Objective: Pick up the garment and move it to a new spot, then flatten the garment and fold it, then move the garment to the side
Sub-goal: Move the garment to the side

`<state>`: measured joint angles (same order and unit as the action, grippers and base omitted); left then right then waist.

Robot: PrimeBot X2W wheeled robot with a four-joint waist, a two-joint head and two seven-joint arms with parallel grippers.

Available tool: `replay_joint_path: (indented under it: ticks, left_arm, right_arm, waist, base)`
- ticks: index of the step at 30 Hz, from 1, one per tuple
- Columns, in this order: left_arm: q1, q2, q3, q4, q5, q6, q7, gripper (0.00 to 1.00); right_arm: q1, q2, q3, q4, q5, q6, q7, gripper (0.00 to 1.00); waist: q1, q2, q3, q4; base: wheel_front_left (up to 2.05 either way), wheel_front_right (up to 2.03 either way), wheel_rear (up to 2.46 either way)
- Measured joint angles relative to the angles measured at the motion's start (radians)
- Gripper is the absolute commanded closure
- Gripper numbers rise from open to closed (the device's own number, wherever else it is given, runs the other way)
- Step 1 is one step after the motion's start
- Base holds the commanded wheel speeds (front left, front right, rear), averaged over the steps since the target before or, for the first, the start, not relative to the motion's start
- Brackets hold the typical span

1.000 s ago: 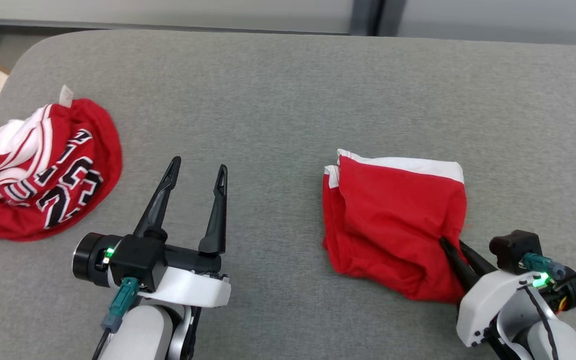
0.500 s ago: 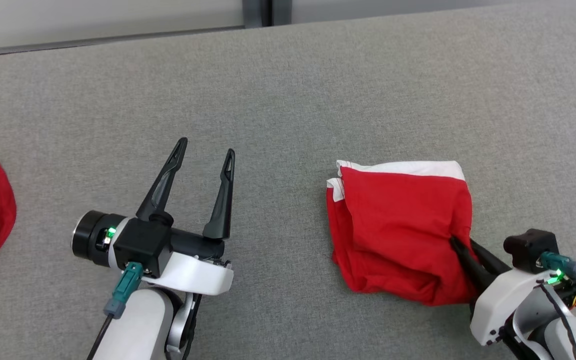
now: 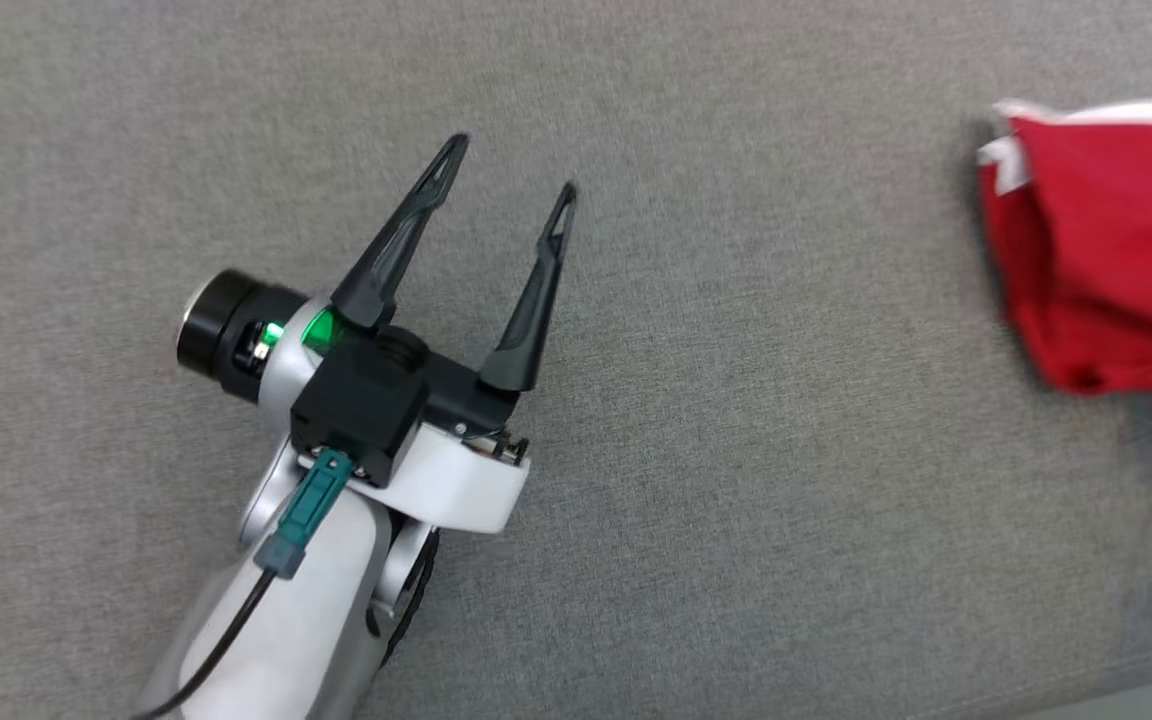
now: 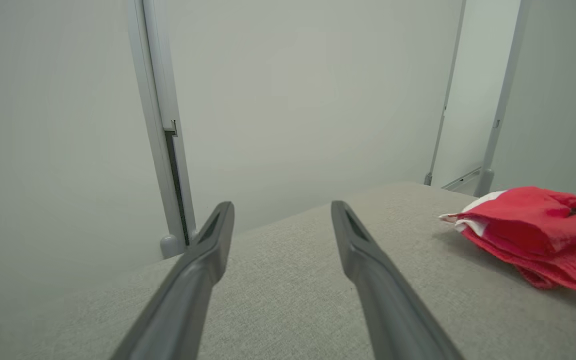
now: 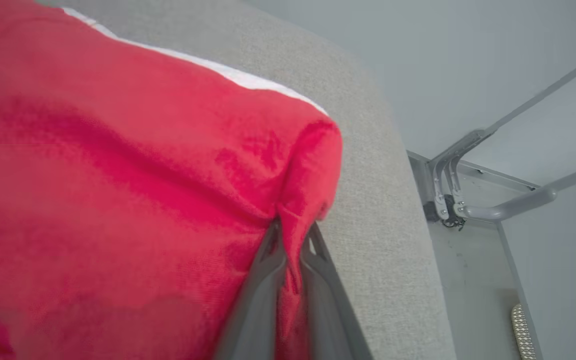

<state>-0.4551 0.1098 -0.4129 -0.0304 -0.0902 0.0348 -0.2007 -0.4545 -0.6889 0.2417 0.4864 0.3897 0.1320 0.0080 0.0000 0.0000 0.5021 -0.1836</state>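
Space shows between the long dark prongs of the left gripper (image 3: 511,165), which hangs spread wide and empty above the left part of the grey padded table (image 3: 736,480), touching nothing. Its wrist view looks along those prongs toward a pale wall (image 4: 293,100) and an upright post (image 4: 160,150) past the far edge. The middle of the table is bare cloth.

At the right edge of the head view lies the garment (image 3: 1106,250), a red bundle folded into a thick soft wad with a white band along its far side, partly cut off by the frame. In the right wrist view the right gripper (image 5: 294,237) is pinched together on a raised ridge of the red cloth at one corner of the bundle. That corner is close to the table's rounded edge, and beyond it a metal frame (image 5: 468,205) and the floor can be seen.

The garment looks light and limp, a thin knit with no stiffness. Carried by this one corner it would likely sag, and its folded layers could slip apart. How many layers the pinch has caught cannot be told. A low slide across the surface, or a second hold by the free gripper on the white-banded side, would probably keep the fold together. Nothing on the table blocks the way, and the nearby drop at the right edge seems the main hazard.
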Motion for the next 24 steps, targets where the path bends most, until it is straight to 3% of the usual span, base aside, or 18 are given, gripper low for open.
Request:
replay_joint_path:
  ticks: [6,11,13,14,21,24]
  left_arm:
    - [-0.108,0.000,-0.025,-0.023,0.033,-0.018,0.017,0.00]
    - [-0.153,-0.003,-0.044,-0.024,0.045,-0.030,0.024,0.00]
    - [-0.159,-0.005,-0.049,-0.018,0.045,-0.030,0.022,0.00]
    - [-0.160,-0.005,-0.050,-0.014,0.045,-0.030,0.020,0.00]
    - [-0.127,0.000,-0.038,0.018,0.025,-0.013,0.000,0.00]
    - [-0.076,0.003,-0.017,0.035,-0.003,0.006,-0.011,0.00]
  right_arm:
    - [-0.129,-0.090,-0.051,0.145,0.031,0.000,-0.098,1.00]
    - [-0.228,-0.089,-0.031,0.258,0.027,0.000,-0.149,1.00]
    - [-0.256,-0.082,-0.032,0.319,0.016,0.000,-0.161,0.53]
    - [-0.268,-0.077,-0.036,0.350,0.012,0.000,-0.167,0.00]
    - [-0.290,-0.019,-0.129,0.499,0.021,0.000,-0.256,0.00]
    - [-0.234,0.033,-0.163,0.482,0.044,0.000,-0.265,0.00]
  waist:
    - [0.0000,0.0000,0.098,-0.001]
    - [0.0000,0.0000,0.170,0.012]
    - [0.0000,0.0000,0.188,0.020]
    - [0.0000,0.0000,0.193,0.024]
    - [0.0000,0.0000,0.156,0.028]
    - [0.0000,0.0000,0.113,0.026]
  base:
    - [0.00,0.00,0.00]
    - [0.00,0.00,0.00]
    - [0.00,0.00,0.00]
    - [0.00,0.00,0.00]
    - [0.00,0.00,0.00]
    - [0.00,0.00,0.00]
